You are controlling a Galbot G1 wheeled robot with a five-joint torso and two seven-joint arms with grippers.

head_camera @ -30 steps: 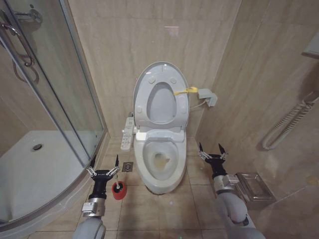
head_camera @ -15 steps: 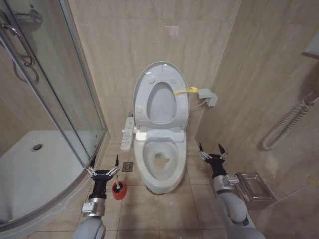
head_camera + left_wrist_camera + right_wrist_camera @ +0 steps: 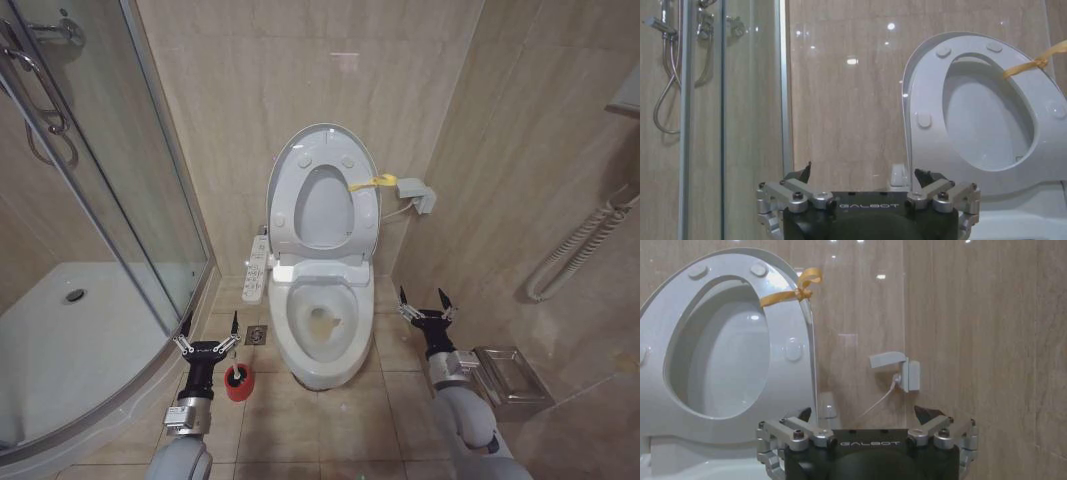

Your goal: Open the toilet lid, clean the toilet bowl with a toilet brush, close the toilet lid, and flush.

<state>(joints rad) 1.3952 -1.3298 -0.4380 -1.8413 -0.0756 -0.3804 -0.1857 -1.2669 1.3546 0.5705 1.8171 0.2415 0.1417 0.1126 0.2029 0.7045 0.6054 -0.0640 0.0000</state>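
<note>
The toilet lid stands raised against the back wall with the seat ring up in front of it; a yellow strap hangs at its edge. Below, the toilet bowl lies open, a yellowish patch in its basin. The toilet brush sits in its red holder cup on the floor left of the bowl. My left gripper is open just left of the cup. My right gripper is open to the right of the bowl. The lid faces the left gripper; the lid also faces the right gripper.
A white button panel runs along the bowl's left side, with a floor drain near it. The glass shower door and curved shower tray close off the left. A metal box is mounted on the wall at right, under a hanging coiled cord.
</note>
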